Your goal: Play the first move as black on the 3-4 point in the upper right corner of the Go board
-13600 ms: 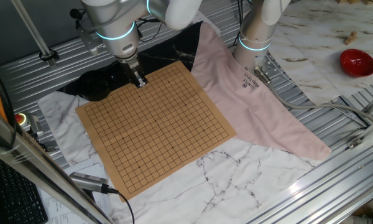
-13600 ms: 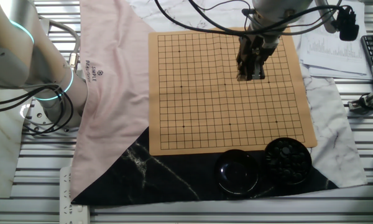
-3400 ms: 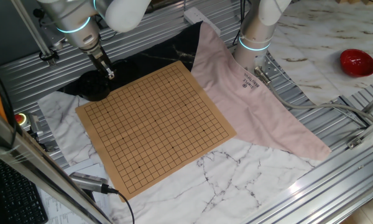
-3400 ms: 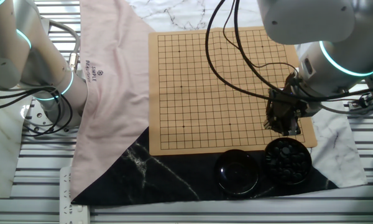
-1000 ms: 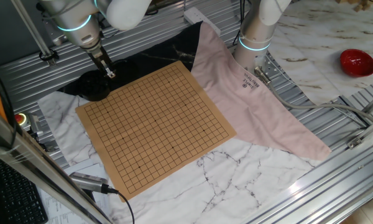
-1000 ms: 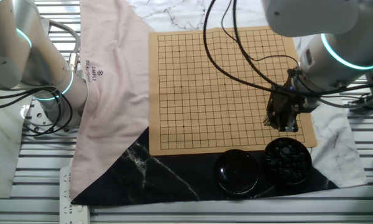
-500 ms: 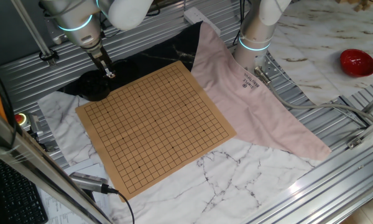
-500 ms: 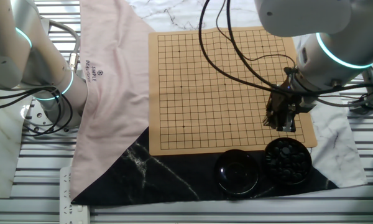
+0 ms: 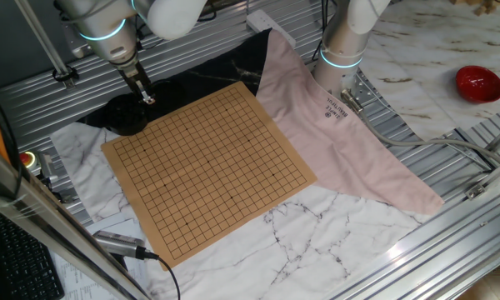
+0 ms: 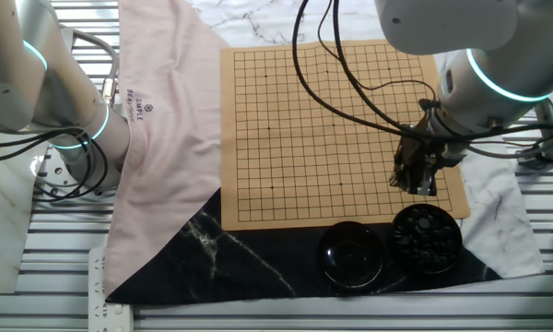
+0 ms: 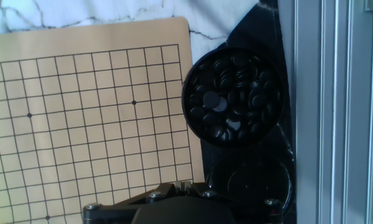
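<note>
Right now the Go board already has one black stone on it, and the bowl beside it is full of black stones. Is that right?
Not quite. The Go board has no stone on it at all; the other fixed view shows only bare grid lines. The rest holds: the bowl beside the board is full of black stones, as the hand view shows, and the tool hangs near it.

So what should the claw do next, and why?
Probably slide over the bowl of black stones and dip in for one. The board is bare, and the claw hovers above the board's edge beside the bowl, seemingly with nothing in it.
</note>
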Controlling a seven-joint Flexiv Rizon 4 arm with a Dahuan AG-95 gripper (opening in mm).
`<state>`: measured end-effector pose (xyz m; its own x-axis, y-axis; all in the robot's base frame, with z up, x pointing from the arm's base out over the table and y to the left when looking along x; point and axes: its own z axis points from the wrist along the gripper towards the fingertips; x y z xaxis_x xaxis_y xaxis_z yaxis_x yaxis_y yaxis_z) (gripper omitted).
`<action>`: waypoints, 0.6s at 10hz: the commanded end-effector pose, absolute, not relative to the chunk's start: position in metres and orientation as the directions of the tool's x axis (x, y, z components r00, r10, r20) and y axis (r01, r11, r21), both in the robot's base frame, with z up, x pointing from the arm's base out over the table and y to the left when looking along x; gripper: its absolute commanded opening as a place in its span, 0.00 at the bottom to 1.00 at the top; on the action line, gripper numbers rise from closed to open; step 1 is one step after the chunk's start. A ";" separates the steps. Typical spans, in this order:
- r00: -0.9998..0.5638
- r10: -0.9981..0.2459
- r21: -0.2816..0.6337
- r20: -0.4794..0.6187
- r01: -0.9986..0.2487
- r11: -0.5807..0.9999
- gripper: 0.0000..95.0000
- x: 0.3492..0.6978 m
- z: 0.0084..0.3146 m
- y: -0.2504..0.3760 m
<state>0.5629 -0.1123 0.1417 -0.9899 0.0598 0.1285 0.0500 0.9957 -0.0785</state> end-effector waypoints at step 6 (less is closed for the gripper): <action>-0.995 0.010 -0.042 0.103 0.005 0.999 0.00 0.564 0.142 -0.112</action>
